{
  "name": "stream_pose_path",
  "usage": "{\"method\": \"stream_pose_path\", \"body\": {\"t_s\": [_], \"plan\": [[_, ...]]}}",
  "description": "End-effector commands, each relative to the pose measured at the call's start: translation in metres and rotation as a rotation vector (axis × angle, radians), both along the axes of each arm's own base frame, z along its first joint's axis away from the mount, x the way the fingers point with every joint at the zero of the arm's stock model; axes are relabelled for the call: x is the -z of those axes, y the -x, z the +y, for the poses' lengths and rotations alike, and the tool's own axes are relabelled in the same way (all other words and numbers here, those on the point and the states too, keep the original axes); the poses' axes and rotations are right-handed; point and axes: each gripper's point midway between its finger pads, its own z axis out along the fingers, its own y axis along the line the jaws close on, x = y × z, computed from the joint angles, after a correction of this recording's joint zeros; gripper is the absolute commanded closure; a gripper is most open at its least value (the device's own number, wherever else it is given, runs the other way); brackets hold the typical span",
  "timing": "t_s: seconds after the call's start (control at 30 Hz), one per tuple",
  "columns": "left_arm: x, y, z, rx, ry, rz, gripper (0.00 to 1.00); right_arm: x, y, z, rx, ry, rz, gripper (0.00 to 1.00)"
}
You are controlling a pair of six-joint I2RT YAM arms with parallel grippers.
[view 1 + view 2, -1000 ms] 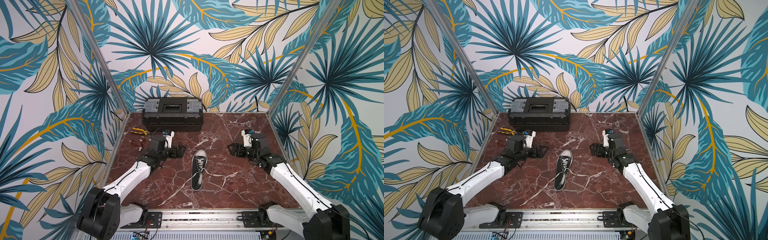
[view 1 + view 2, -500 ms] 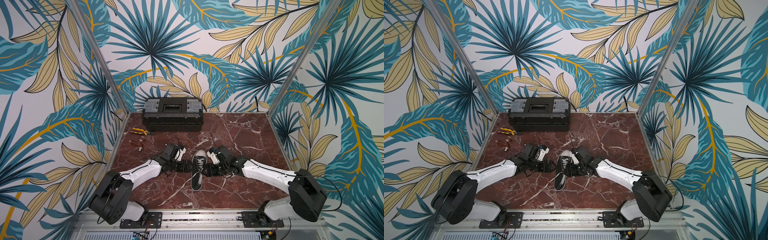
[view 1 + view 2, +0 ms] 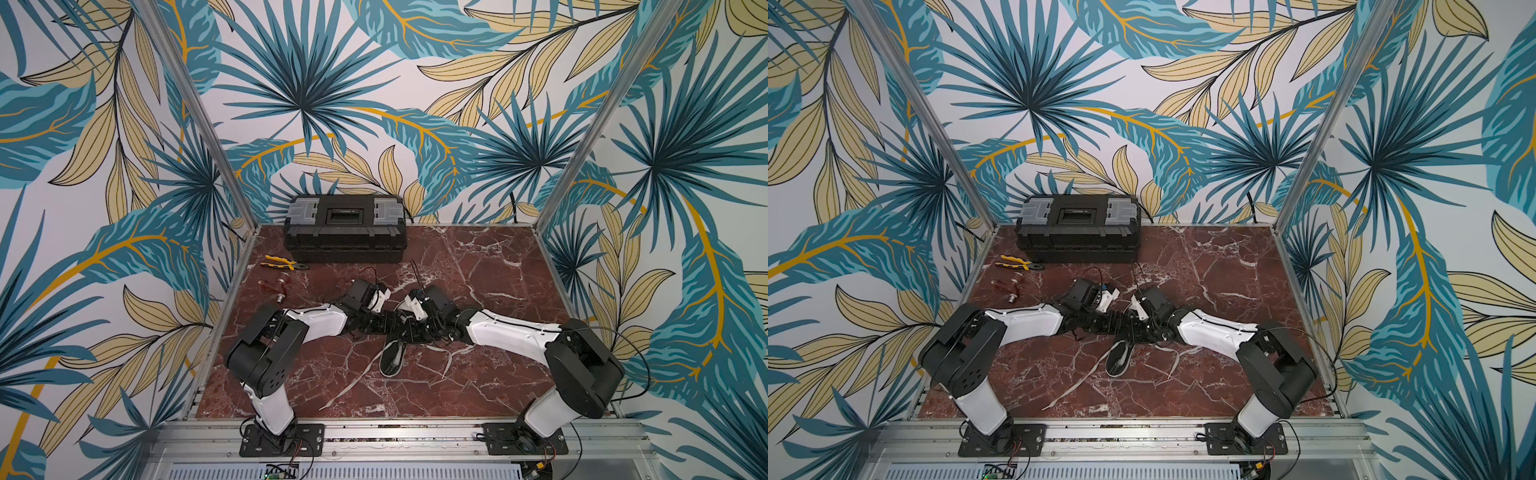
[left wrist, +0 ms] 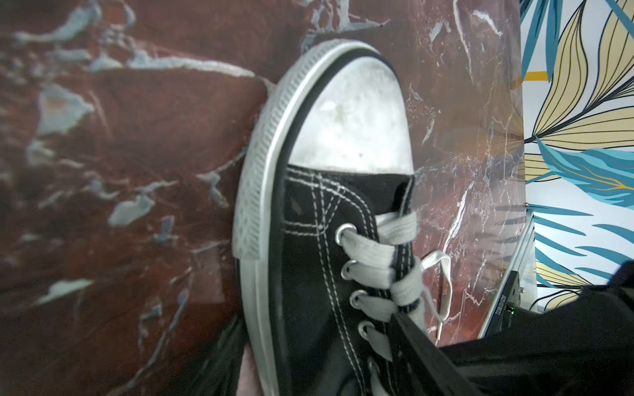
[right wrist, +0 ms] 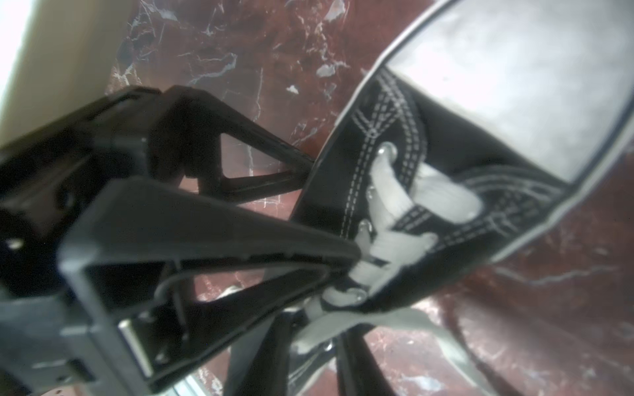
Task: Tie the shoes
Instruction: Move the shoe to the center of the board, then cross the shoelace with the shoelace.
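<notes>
Sneaker (image 3: 392, 355) lies mid-table (image 3: 478, 270), toe far, laces (image 4: 384, 271) untied. The step in hand looks like taking hold of the laces. Both arms reach low and inward, meeting over the eyelets. The right tool (image 5: 334, 209) has its jaws apart, one tip on the crossed laces. The left tool (image 3: 390, 323) I cannot tell. Next: pinch lace, not canvas.

In both top views the arms (image 3: 328, 320) (image 3: 1038, 322) hide the toe half of the black canvas sneaker (image 3: 392, 359) (image 3: 1119, 358). The right wrist view shows the right gripper (image 5: 314, 337) open at the laces, not yet holding them. Brownish bits (image 3: 275, 286) by the left edge of the red marble desk (image 3: 498, 291) are too small to name.
</notes>
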Motion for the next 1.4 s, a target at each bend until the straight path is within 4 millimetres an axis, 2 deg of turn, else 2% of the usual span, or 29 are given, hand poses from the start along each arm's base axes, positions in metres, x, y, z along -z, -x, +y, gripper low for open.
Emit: {"method": "stream_pose_path", "body": {"t_s": [0.0,0.17,0.4,0.5,0.6,0.67,0.7,0.73,0.87,0.97,1.2,1.23,1.37], "plan": [[-0.011,-0.018,-0.016,0.013,0.039,-0.046,0.29,0.004,-0.023,-0.006,0.000,0.052,-0.047,0.78],[-0.013,-0.025,-0.022,0.014,0.042,-0.051,0.29,0.009,-0.041,-0.026,0.020,0.122,-0.037,0.80],[-0.016,-0.015,-0.015,0.013,0.033,-0.036,0.29,0.004,-0.052,-0.046,0.021,0.141,-0.038,0.80],[-0.018,-0.005,-0.009,0.014,0.030,-0.031,0.29,-0.004,-0.048,-0.046,0.005,0.108,-0.036,0.77],[-0.024,0.007,-0.002,0.014,0.014,-0.005,0.29,-0.016,-0.040,-0.048,-0.007,0.082,-0.041,0.70],[-0.034,0.017,0.005,0.013,-0.002,0.020,0.29,-0.020,-0.027,-0.060,0.003,0.115,-0.034,0.61],[-0.029,-0.001,0.029,-0.077,-0.143,-0.079,0.30,-0.021,-0.021,-0.067,0.013,0.137,-0.032,0.58],[-0.029,0.000,0.041,-0.088,-0.202,-0.104,0.28,-0.021,-0.014,-0.077,0.028,0.167,-0.028,0.54],[-0.022,0.029,0.066,-0.064,-0.332,-0.096,0.25,-0.019,0.011,-0.125,0.136,0.323,-0.013,0.41],[-0.014,0.056,0.080,-0.044,-0.454,-0.093,0.24,-0.011,0.026,-0.147,0.197,0.405,0.020,0.38],[-0.021,0.098,0.104,-0.038,-0.625,-0.105,0.22,0.013,0.044,-0.156,0.219,0.505,0.067,0.40],[-0.021,0.100,0.110,-0.042,-0.664,-0.115,0.22,0.016,0.045,-0.156,0.215,0.515,0.071,0.41],[-0.014,0.112,0.113,-0.002,-0.711,-0.091,0.22,0.031,0.045,-0.150,0.206,0.508,0.087,0.47]]}}
